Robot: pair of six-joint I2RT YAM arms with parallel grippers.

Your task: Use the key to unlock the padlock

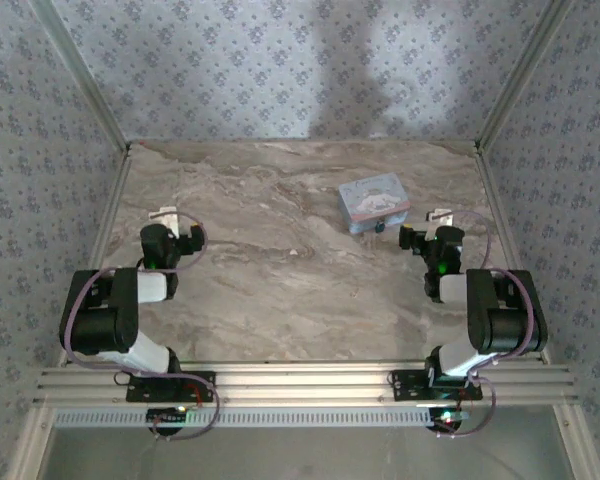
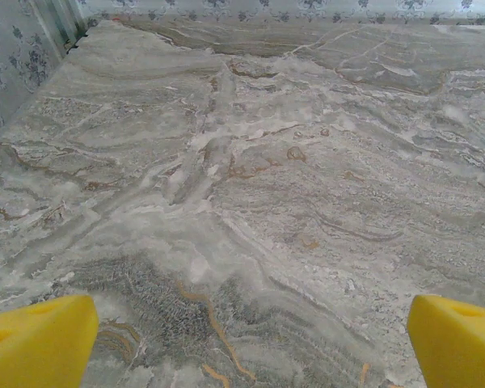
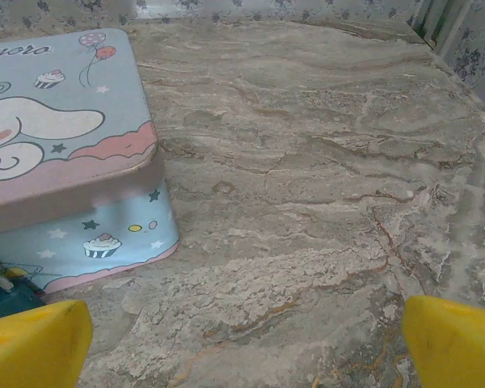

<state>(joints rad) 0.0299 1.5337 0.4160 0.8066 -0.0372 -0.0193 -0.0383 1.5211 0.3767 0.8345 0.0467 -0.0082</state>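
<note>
The padlock (image 3: 6,296), a small blue body with a thin silvery shackle, lies against the near side of a light-blue cartoon tin (image 3: 61,153), at the lower left of the right wrist view. From above it is a small dark speck (image 1: 380,228) at the tin's front edge. My right gripper (image 3: 246,347) is open over bare table just right of the padlock, with nothing between its yellow pads (image 3: 32,343). It sits right of the tin (image 1: 375,203) as seen from above (image 1: 427,228). My left gripper (image 2: 250,347) is open and empty over the marble on the left side (image 1: 172,228). The key is out of view.
The marble-patterned table (image 1: 280,260) is walled by patterned panels on the left, back and right, with metal corner posts (image 1: 500,100). An aluminium rail (image 1: 300,385) carries both arm bases at the near edge. Open surface lies between the two arms.
</note>
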